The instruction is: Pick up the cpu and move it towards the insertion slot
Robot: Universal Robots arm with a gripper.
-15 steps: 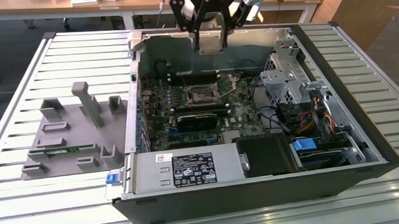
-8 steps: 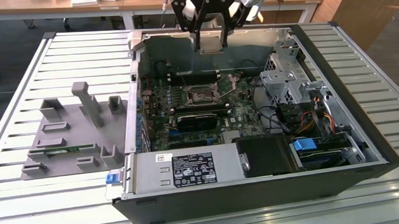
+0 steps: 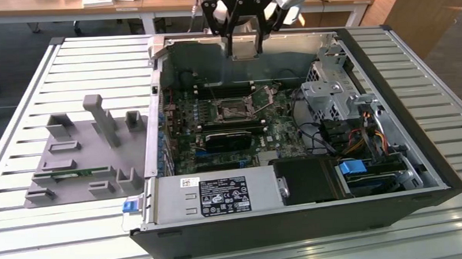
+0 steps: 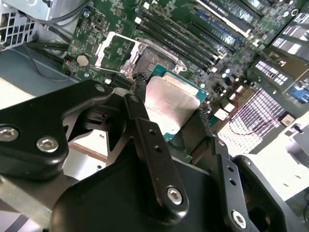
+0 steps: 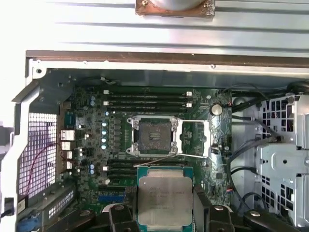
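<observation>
Between the jaws: cpu (image 5: 163,200), gripper (image 4: 169,104) closed on its opposite edges | ahead of jaws, apart: insertion slot (image 5: 153,136), frame open, on the board (image 5: 96,145) | handling: light, stiff, slick-topped, fragile underside; edge grip suits

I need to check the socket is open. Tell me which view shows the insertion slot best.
The first wrist view: the insertion slot faces the camera, frame open, above the cpu in the gripper. The second wrist view shows it obliquely; the exterior view shows it small.
</observation>
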